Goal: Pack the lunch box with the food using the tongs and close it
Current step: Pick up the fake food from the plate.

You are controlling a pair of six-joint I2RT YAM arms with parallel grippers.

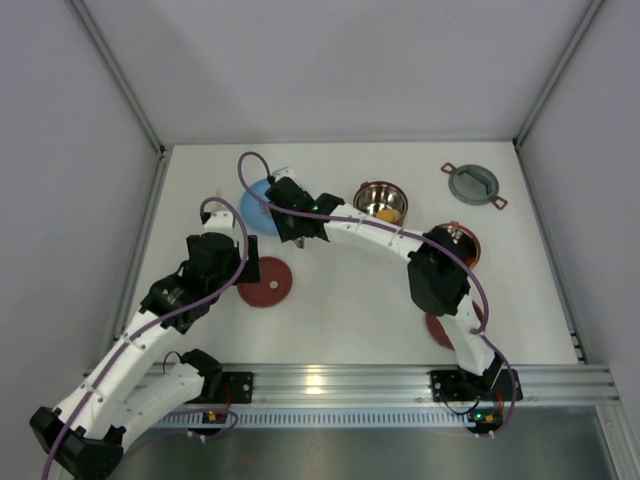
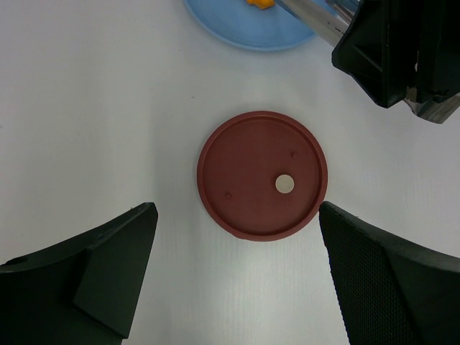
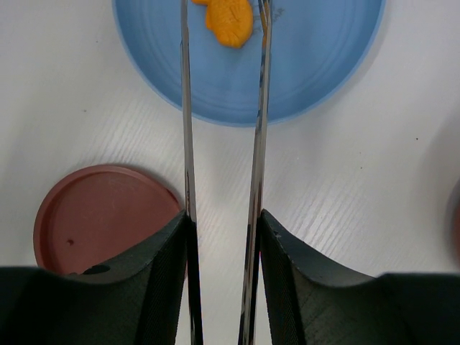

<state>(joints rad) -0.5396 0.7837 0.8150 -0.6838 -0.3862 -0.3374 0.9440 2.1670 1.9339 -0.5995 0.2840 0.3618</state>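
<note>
My right gripper (image 3: 223, 215) is shut on the silver tongs (image 3: 257, 144), one slim arm pressed against each finger. The tong tips reach over the light-blue plate (image 3: 316, 65) and stand on either side of an orange piece of food (image 3: 228, 21). One steel-lined bowl of the lunch box (image 1: 381, 203) holds orange food. A second bowl (image 1: 462, 238) is partly hidden by the right arm. My left gripper (image 2: 236, 212) hangs open well above a dark-red disc lid (image 2: 262, 175), holding nothing.
The grey two-eared cover (image 1: 472, 184) lies at the back right. Another dark-red lid (image 1: 437, 330) shows under the right arm near the front rail. The right gripper's body (image 2: 402, 50) is close beside the left wrist's field, over the plate edge (image 2: 237, 32).
</note>
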